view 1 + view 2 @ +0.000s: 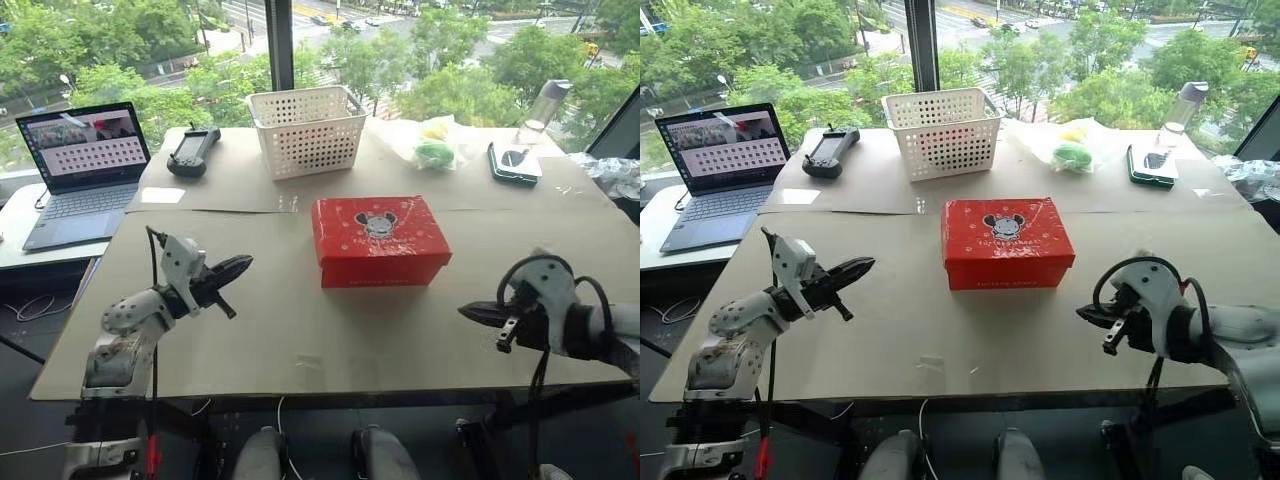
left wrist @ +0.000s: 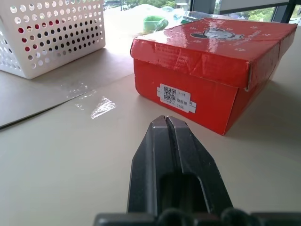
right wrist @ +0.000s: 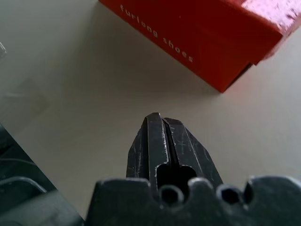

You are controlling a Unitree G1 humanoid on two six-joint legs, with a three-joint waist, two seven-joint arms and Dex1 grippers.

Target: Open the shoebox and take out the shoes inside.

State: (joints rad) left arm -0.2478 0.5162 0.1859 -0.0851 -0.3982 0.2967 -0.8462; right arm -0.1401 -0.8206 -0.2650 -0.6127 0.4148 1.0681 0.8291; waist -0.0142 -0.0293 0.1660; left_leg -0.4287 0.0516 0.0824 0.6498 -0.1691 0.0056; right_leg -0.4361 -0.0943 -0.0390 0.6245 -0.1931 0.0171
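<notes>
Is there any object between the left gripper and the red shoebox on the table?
No. In the left wrist view, the stretch from the left gripper to the shoebox is bare table surface. The left eye view shows the same gap.

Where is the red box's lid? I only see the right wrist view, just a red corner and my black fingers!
Observer: The shoebox lid is down, still covering the box.
Operator: Is my other hand touching it?
Observer: No. The left gripper is shut, apart from the box on its left side.
Operator: What's behind the box?
Observer: A white basket stands behind it, toward the window.
Operator: And my right hand?
Observer: The right gripper is shut too, off the box's near right corner, holding nothing.
</notes>
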